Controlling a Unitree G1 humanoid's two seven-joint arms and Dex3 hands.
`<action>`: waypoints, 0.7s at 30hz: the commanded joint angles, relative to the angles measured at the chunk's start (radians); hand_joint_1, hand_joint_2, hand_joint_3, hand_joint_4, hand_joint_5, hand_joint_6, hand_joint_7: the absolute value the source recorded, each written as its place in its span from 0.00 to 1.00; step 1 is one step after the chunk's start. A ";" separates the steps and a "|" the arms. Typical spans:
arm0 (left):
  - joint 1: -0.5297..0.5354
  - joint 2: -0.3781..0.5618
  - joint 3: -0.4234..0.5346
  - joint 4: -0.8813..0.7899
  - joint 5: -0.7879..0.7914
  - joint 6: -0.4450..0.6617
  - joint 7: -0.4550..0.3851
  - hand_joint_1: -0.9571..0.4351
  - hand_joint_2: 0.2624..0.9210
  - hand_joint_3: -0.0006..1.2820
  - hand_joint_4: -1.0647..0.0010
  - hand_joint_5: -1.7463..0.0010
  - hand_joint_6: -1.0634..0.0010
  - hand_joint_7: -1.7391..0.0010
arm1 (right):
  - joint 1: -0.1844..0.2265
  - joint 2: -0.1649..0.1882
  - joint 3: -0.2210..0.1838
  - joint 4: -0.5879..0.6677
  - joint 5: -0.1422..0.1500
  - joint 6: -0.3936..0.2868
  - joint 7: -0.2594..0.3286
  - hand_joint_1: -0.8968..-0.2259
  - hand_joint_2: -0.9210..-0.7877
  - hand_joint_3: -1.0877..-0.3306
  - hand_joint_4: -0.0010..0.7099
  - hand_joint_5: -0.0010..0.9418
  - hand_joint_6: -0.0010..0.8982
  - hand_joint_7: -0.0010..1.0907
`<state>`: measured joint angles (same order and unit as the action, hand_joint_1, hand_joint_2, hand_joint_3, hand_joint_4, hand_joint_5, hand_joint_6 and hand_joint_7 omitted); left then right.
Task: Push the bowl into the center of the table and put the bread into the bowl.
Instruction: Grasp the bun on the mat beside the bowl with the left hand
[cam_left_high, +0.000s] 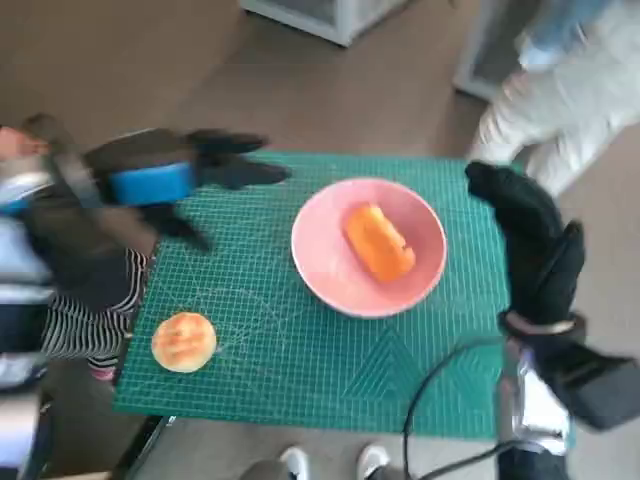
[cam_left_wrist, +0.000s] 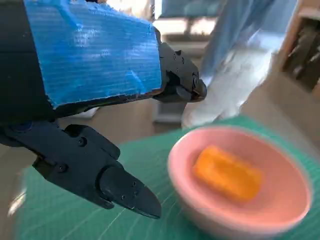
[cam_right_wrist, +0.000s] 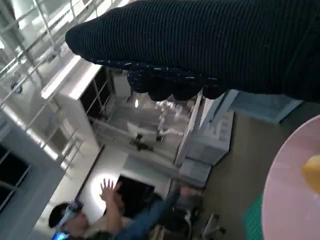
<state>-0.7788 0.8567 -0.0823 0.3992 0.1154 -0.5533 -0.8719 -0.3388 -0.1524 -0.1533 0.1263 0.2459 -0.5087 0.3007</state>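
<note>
Two steps, progress: both look done, judging by how things lie; little seems left beyond drawing the hands away.
Table (cam_left_high: 300, 400): green mat under both hands.
Bowl (cam_left_high: 322, 268): pink, near the mat's middle, between the hands, touched by neither.
Left hand (cam_left_high: 185, 185): holds nothing, fingers spread, pointing toward the bowl from just beside it.
Right hand (cam_left_high: 535, 250): raised just beside the bowl; I cannot tell how its fingers lie.
Bread (cam_left_high: 379, 242): orange loaf lying inside the bowl.
Round bun (cam_left_high: 184, 341): outside the bowl, nearer the left hand.
</note>
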 joint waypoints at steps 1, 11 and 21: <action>0.094 0.062 0.030 -0.077 -0.046 0.021 -0.046 0.35 0.81 0.00 0.80 0.99 0.64 0.97 | 0.002 -0.001 0.001 0.025 0.022 0.010 0.019 0.34 0.00 0.50 0.22 0.00 0.09 0.42; 0.254 0.154 0.069 -0.208 -0.087 0.107 -0.119 0.35 0.79 0.00 0.79 0.99 0.64 0.98 | -0.004 -0.005 0.004 0.025 0.039 0.022 0.034 0.34 0.00 0.50 0.22 0.00 0.09 0.42; 0.384 0.188 0.103 -0.284 -0.104 0.159 -0.138 0.40 0.75 0.00 0.79 1.00 0.64 0.98 | -0.013 -0.010 -0.002 0.038 0.052 0.028 0.056 0.34 0.00 0.50 0.22 0.00 0.09 0.42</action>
<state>-0.4335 1.0236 0.0073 0.1472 0.0267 -0.4166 -0.9994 -0.3577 -0.1549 -0.1530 0.1456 0.2833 -0.4988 0.3433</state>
